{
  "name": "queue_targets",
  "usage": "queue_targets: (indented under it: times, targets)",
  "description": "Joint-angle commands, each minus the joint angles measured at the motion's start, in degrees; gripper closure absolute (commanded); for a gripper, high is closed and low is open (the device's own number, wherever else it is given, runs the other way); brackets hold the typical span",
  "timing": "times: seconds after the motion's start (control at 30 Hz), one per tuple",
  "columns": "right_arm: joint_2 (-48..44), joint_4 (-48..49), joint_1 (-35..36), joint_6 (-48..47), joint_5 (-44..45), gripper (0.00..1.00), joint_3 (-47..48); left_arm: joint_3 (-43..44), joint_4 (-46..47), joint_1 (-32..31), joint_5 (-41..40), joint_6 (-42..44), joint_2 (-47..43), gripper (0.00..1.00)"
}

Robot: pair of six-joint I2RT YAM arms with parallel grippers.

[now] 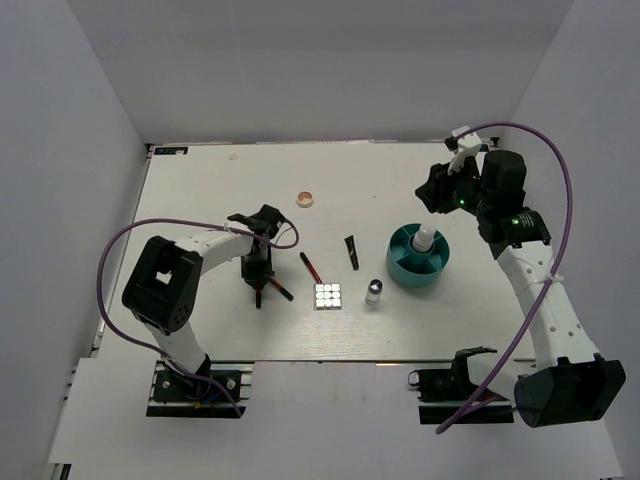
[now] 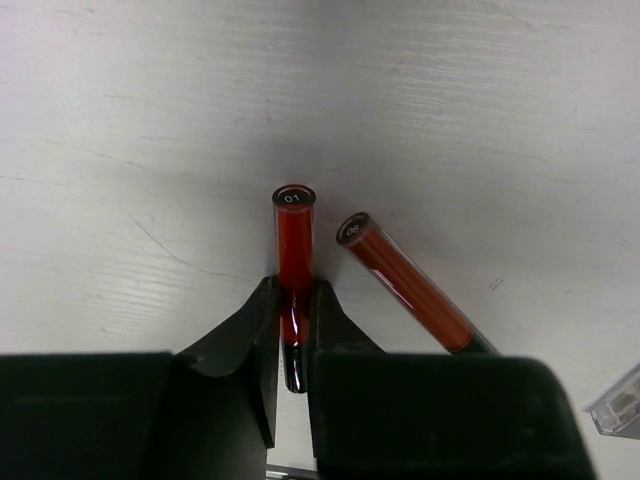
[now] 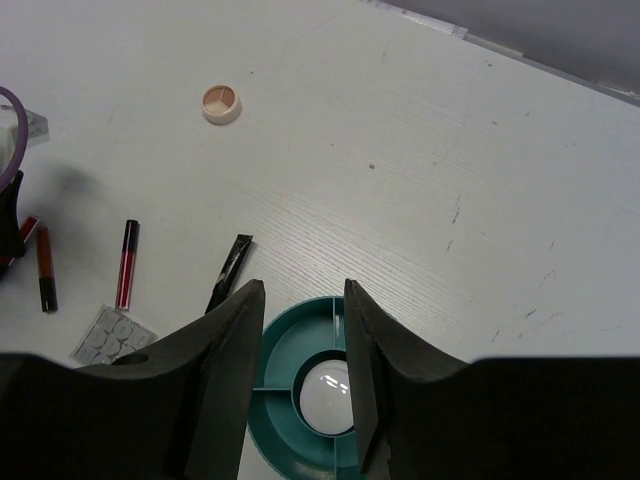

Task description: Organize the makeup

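My left gripper [image 2: 293, 290] is shut on a thin red-and-black lip gloss tube that lies at table level. A second lip gloss tube lies just right of it. In the top view the left gripper [image 1: 258, 272] is left of a third lip gloss tube, the square light grey palette [image 1: 327, 296], the silver-capped vial [image 1: 373, 292] and the black tube [image 1: 352, 251]. The white bottle [image 1: 426, 238] stands in the centre cup of the teal tub [image 1: 405, 268]. My right gripper [image 3: 303, 290] is open and empty, high above the tub [image 3: 283, 350] and bottle [image 3: 325, 398]. The peach compact [image 1: 305, 199] lies farther back.
White walls enclose the table on three sides. The purple cable [image 1: 120, 250] loops off the left arm. The right arm [image 1: 535, 290] stands along the right side. The palette's corner [image 2: 615, 405] shows at the right edge of the left wrist view.
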Motion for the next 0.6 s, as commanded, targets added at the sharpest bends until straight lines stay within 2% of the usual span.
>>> queue_targets:
  times: [0.0, 0.07, 0.2, 0.23, 0.3, 0.33, 0.37, 0.4, 0.43, 0.5, 0.53, 0.57]
  targets:
    - [-2.3, 2.7, -0.6, 0.9, -1.1, 0.56, -0.9, -2.6, 3.0, 0.1, -3.6, -1.1, 1.0, 0.95]
    - [-2.4, 2.8, -0.7, 0.9, -1.1, 0.56, -1.0, -3.6, 2.5, 0.1, -4.3, -1.3, -0.6, 1.0]
    - [-3.0, 2.8, -0.9, 0.8, -1.6, 0.54, -1.7, -1.6, -0.2, 0.1, -2.9, -0.5, -10.4, 1.0]
    - [-3.0, 2.9, -1.0, 0.7, -2.0, 0.5, -2.0, -0.8, -0.2, 0.1, -1.9, 0.4, -12.5, 1.0]
    - [-3.0, 2.9, -1.2, 0.3, -2.7, 0.41, -2.7, 1.9, 1.3, 0.1, 3.8, 3.6, -16.4, 1.0]
    - [-2.8, 3.0, -1.0, 0.3, -3.5, 0.33, -2.9, 2.9, 3.3, 0.1, 5.9, 4.5, -18.8, 1.0]
    - [-2.7, 3.0, -1.3, 0.3, -4.0, 0.31, -3.1, 3.9, 4.4, 0.1, 8.0, 5.2, -19.8, 1.0]
    - [-2.6, 3.2, -1.3, 0.3, -4.5, 0.31, -3.1, 6.1, 5.5, 0.1, 14.1, 6.6, -20.1, 1.0]
    - [-2.5, 3.1, -1.1, 0.3, -5.3, 0.33, -3.4, 7.1, 8.0, 0.1, 16.6, 6.7, -20.2, 1.0]
    - [-2.4, 3.3, -1.2, -0.2, -6.1, 0.44, -3.6, 9.5, 11.1, 0.1, 24.6, 6.7, -18.9, 1.0]
    - [-2.4, 3.3, -1.1, -0.5, -7.1, 0.57, -3.8, 10.2, 14.3, -0.4, 26.9, 6.4, -18.0, 1.0]
    - [-2.5, 3.2, -1.2, -0.8, -7.5, 0.64, -3.8, 10.8, 16.2, -1.1, 29.0, 6.0, -15.8, 1.0]
